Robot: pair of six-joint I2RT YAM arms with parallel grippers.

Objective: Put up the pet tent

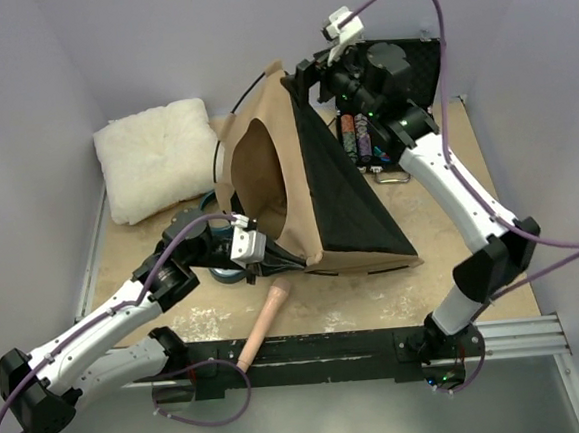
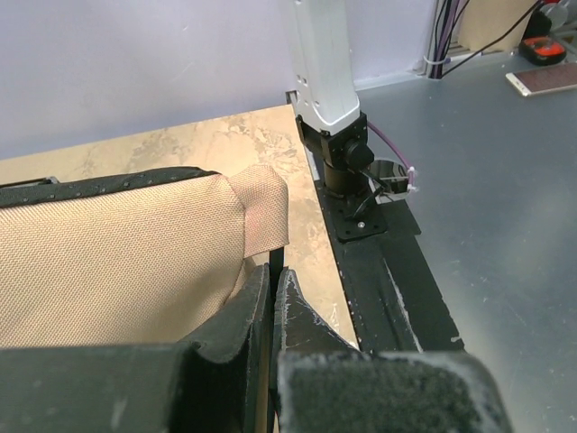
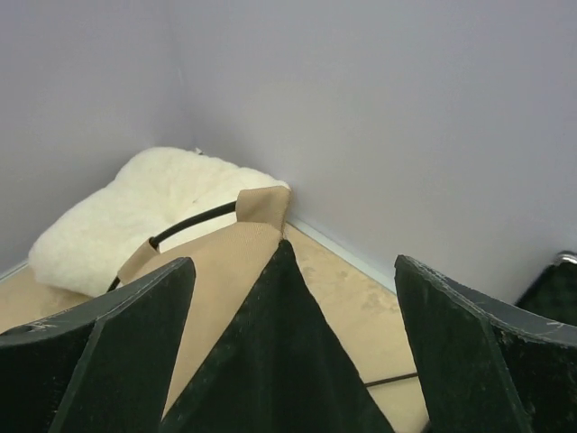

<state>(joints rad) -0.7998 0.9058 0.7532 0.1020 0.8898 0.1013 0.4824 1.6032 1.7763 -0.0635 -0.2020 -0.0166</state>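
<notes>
Wrist views show left tool (image 2: pixel 273 280) clamped on pet tent (image 2: pixel 117 262) corner, right tool (image 3: pixel 293 263) wide open around peak.

The left arm (image 1: pixel 98 332) and right arm (image 1: pixel 464 198) wear white shells between black joint housings, with purple cables (image 1: pixel 440 34) looping along them and small green lights on the right arm's joints. The fingers (image 3: pixel 469 352) of the left tool (image 2: pixel 274 275) and right tool (image 3: pixel 293 271) are matte black with pale-scuffed edges. Both bases bolt to a black rail (image 1: pixel 320 354).
</notes>
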